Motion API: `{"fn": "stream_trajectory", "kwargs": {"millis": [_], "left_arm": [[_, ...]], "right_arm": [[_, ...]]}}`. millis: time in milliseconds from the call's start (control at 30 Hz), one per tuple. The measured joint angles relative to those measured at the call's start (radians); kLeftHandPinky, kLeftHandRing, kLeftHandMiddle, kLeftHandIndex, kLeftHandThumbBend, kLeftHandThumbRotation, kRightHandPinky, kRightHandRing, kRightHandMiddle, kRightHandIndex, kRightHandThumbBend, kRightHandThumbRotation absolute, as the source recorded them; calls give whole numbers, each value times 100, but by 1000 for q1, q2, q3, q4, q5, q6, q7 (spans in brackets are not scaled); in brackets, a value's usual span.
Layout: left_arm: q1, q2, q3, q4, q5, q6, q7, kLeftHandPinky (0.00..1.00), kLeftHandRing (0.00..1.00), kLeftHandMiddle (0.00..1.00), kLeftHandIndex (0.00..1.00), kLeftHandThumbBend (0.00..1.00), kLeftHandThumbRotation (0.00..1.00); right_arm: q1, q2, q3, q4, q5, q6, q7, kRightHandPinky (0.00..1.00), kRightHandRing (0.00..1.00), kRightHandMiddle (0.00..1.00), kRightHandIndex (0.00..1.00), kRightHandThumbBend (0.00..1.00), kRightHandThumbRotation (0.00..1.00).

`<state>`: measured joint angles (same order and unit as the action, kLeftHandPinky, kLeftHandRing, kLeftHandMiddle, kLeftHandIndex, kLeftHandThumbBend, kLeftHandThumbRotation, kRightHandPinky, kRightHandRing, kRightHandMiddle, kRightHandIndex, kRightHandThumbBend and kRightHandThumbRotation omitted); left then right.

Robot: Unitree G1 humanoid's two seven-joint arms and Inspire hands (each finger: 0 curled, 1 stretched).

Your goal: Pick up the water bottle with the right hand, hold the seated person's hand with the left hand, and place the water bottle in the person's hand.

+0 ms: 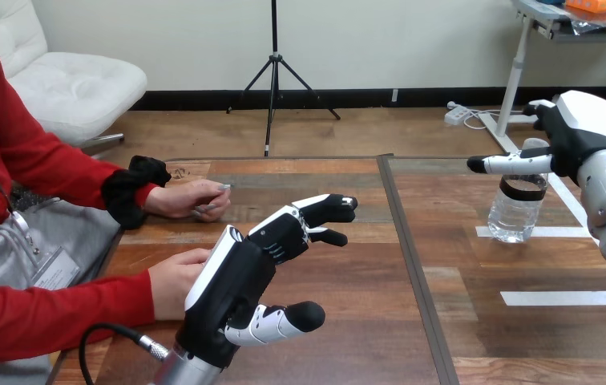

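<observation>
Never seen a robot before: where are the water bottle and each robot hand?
water bottle [516,216]: head view, clear lower body.
left robot hand [232,285]: head view, black palm side.
right robot hand [592,112]: head view, white back shell.

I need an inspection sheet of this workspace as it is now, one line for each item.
Surface: wooden table, brown planks.
Job's things: water bottle upright on the table's right part; person's near hand at the left edge.
Clutter: white tape strips by the bottle.
Hands: left hand open, beside the person's near hand, contact cannot be told; right hand open, a finger straight across the bottle's top.
Cables: black cable at the left hand's base; white cords on the floor behind the table.
Surroundings: person's far hand rests on the table's left side.
</observation>
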<state>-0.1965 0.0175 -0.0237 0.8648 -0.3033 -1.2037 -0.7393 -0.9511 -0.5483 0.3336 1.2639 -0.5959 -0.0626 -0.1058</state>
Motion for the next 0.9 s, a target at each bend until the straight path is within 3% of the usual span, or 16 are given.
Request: {"fn": "stream_trajectory", "kwargs": {"millis": [633, 900], "left_arm": [[0, -2, -1, 0, -1, -2, 2, 70, 81, 82, 78, 93, 68], [2, -2, -1, 0, -5, -2, 2, 70, 81, 82, 78, 92, 67]], "right_arm": [[0, 5, 5, 0, 3, -4, 5, 59, 86, 87, 88, 100, 57], [0, 14, 8, 1, -1, -4, 6, 60, 83, 85, 87, 100, 57]]}}
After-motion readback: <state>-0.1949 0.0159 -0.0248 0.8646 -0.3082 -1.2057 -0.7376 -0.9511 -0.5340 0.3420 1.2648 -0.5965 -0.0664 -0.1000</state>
